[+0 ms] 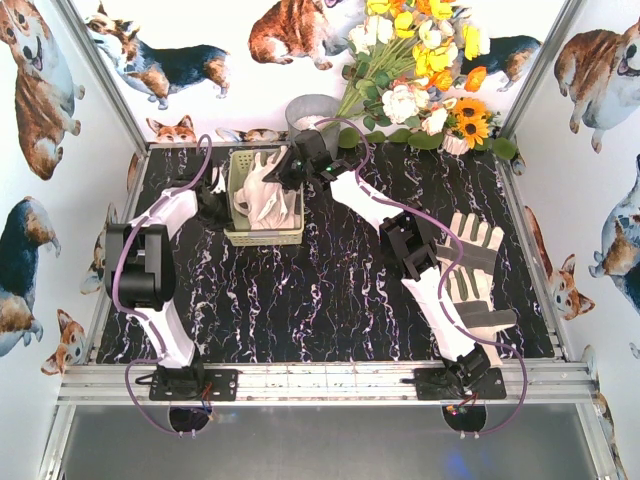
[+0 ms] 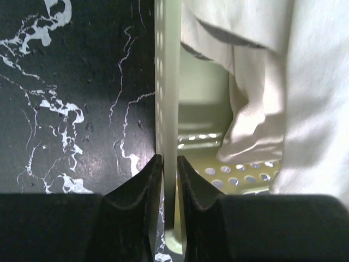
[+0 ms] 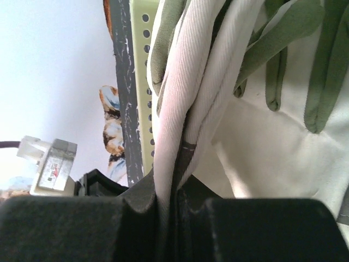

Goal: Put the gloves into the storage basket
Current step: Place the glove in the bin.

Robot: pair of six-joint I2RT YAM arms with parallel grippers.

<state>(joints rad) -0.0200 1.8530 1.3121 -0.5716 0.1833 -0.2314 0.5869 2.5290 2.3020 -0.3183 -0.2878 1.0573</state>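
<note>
The gloves (image 1: 258, 195) lie heaped in the storage basket (image 1: 262, 238), cream fabric bunched up above its rim. The basket sits at about 11 o'clock on the surface (image 1: 300, 300), its long side running from 12 to 6.

The right pincer (image 1: 296, 168) reaches in from 3 o'clock at the basket's far corner. It is closed tight on a fold of one pinched glove (image 3: 185, 82), whose white twill and grey-green finger strips hang against the holed basket wall.

The left pincer (image 2: 169, 166) stands at the basket's 9 o'clock side. Its fingers are narrowed onto the thin side wall, one outside on the surface and one inside.

Two loose gloves lie flat, overlapping, at about 4 o'clock, well apart from the basket. Their fingers point to 12 and one cuff end is partly under the right arm.

The only label is a small tag (image 3: 53, 168) on a white plug in the right wrist view. It has a red mark, and its print is too small to read.

The surface is black with white marble veins, and a metal rail (image 1: 320, 380) runs along its 6 o'clock edge. A grey bucket (image 1: 310, 108) stands at 12 o'clock, with a bunch of yellow, white and orange flowers (image 1: 420, 60) at 1 o'clock. The white walls (image 1: 40, 80) around are printed with corgi dogs.
</note>
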